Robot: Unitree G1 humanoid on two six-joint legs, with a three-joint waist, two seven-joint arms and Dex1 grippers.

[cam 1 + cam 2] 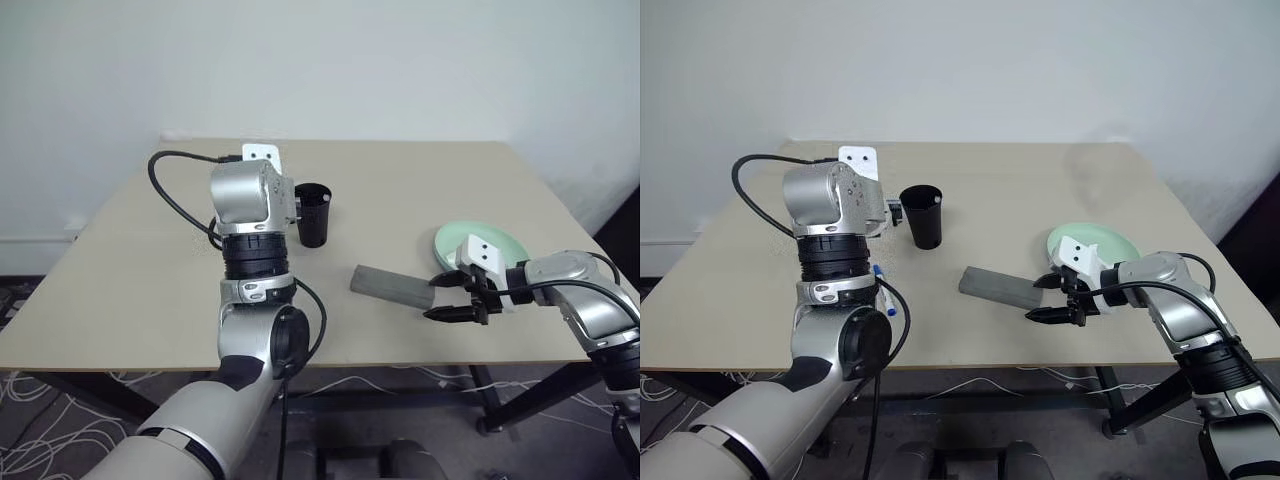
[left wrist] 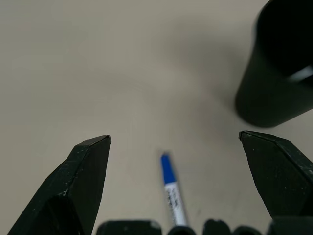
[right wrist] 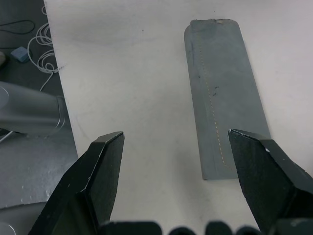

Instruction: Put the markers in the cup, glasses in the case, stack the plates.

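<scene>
Cup (image 1: 924, 216): upper centre, upright
Case (image 1: 997, 287): centre
Green plate (image 1: 1095, 241): right
Pen (image 2: 172, 189): between my released left claw (image 2: 174, 142)
My right claw (image 3: 177, 139): released, beside case

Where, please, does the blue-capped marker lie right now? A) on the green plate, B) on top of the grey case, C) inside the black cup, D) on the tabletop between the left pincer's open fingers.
D: the left wrist view shows the blue-capped marker flat on the table, between the open fingers of the left pincer, beside the cup.
</scene>
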